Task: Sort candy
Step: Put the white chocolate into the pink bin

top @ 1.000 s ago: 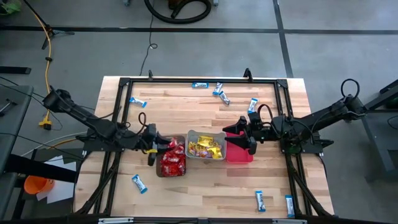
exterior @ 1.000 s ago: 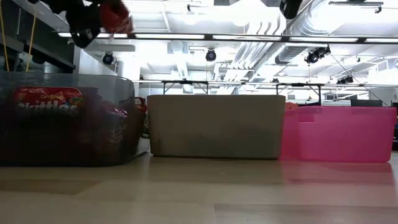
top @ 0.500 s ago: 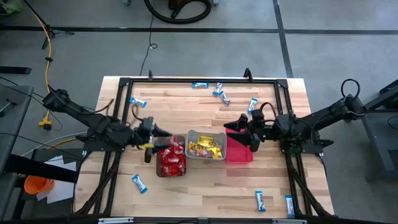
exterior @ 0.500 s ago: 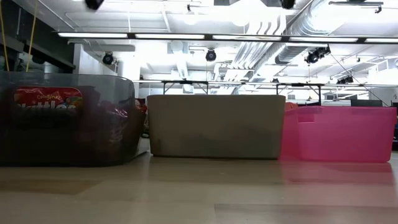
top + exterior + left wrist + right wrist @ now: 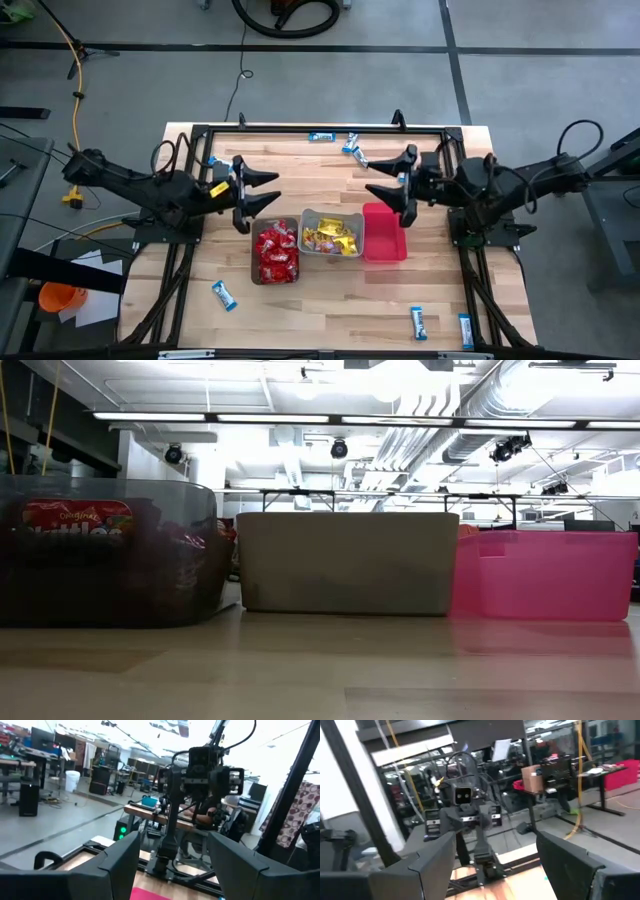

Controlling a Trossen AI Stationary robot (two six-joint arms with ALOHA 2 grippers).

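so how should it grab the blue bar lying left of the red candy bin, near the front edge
Probably from straight above, fingers closing across the narrow width at mid-length. The blue bar lies flat and slanted on bare table, clear of the bin, so turn the wrist to match.

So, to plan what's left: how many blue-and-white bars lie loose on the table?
6 clearly: three bars along the far edge, one near the front-left, two at the front-right. More may hide under the arms.

Bright overhead lighting, blurred wrist views
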